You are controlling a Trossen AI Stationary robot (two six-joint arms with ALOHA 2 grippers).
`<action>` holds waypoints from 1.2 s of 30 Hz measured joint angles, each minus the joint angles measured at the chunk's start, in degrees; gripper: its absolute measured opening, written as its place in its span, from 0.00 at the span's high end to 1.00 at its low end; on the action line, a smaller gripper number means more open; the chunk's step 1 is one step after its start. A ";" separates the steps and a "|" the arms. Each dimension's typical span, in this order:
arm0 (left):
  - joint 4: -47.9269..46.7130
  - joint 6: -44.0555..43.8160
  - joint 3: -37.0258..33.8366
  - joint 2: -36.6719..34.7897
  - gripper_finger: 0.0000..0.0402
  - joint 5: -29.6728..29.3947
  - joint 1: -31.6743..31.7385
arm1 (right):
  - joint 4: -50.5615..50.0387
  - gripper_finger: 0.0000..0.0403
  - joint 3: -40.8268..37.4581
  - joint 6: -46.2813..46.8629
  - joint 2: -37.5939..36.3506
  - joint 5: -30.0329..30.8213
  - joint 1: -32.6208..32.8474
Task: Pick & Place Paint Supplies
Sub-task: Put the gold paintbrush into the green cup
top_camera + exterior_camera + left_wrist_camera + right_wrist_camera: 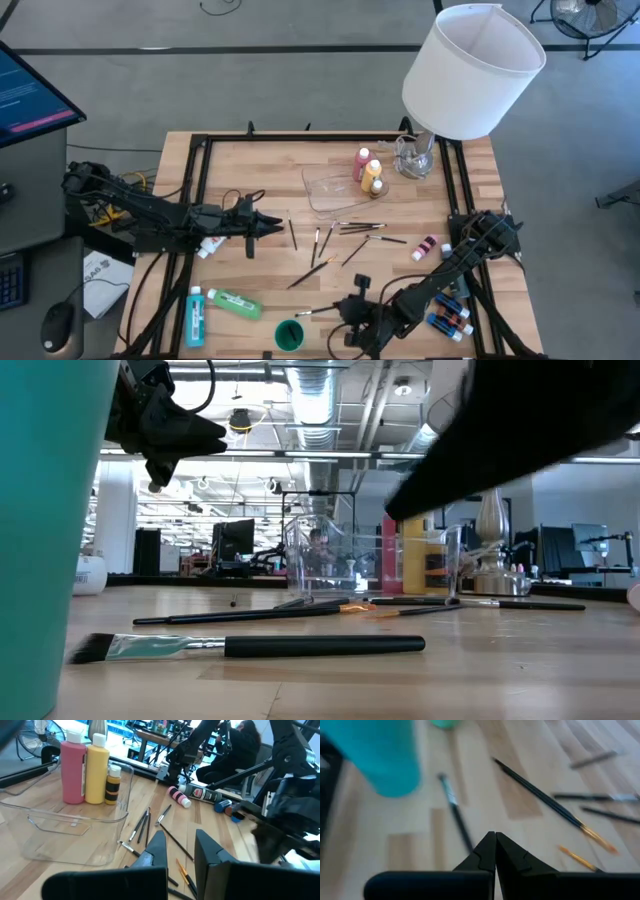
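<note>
Dark-handled brushes, thin: at least eight counted, loose on the wooden table in a scatter between the two arms. One more, a flat brush, lies apart at the near edge, beside the green cup.

Bottles, upright: three, namely a pink bottle, a yellow bottle and a small dark-banded bottle, grouped at one end of the clear tray, seemingly inside it.

Bottles, lying loose: a small pink bottle, a green bottle, a teal bottle, and a red-and-white bottle half hidden under the left arm. Several small blue bottles lie at the table's right edge; their count cannot be told.

Left gripper: over the brush scatter, fingers apart, nothing between them.

Right gripper: low near the flat brush, fingers pressed together, holding nothing.

Also present: one white lampshade over the far right corner.

Hazards, as judged:
- A brush lying flat on wood gives little to pinch, so it may skid or roll away from closing fingers.
- Overlapping handles could lift two at once.
- The cup stands close enough for the right arm to knock.
- Upright bottles may topple if a brush lands against them.
</note>
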 joint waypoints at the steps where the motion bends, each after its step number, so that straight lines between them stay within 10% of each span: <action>1: 0.00 0.00 0.00 0.00 1.00 0.00 0.00 | 1.88 1.00 -0.02 -1.61 -0.02 -0.67 -0.14; 19: -0.71 -0.48 0.00 0.00 1.00 1.51 -0.02 | 59.87 1.00 -23.16 -13.25 -2.77 -3.85 -1.93; 36: -0.71 -1.66 0.00 0.00 1.00 1.51 -0.55 | 29.26 1.00 -20.02 9.13 -7.12 -5.83 -8.22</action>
